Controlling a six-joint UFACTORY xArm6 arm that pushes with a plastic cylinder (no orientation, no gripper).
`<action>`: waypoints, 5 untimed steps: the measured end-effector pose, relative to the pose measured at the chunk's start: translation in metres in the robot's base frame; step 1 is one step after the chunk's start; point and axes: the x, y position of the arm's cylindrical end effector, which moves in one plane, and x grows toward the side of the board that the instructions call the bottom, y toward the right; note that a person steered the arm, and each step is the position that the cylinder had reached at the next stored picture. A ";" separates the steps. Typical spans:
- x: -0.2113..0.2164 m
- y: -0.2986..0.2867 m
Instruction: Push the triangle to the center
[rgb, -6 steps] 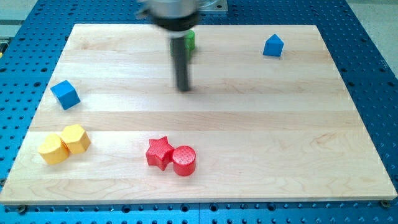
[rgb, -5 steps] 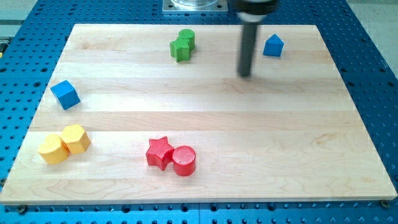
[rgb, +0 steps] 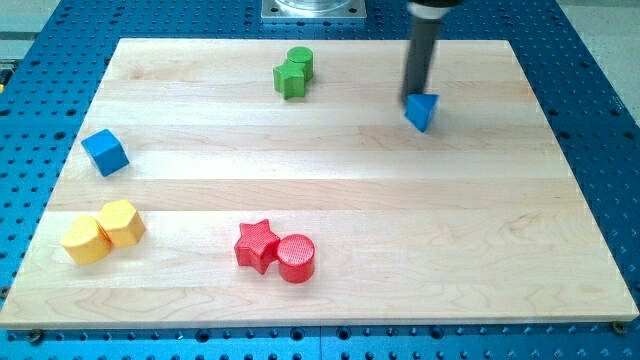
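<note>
Right now your tip (rgb: 415, 96) is pressing against the blue triangle's (rgb: 423, 111) far-left edge, far right of the board (rgb: 330, 200); bare rod, nothing pinching.

Just one camera here, up high on the near side, angled down toward the far edge, whole wooden board (rgb: 330, 200) in frame.
</note>
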 end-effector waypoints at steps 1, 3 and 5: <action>0.010 0.029; 0.065 -0.142; 0.077 -0.221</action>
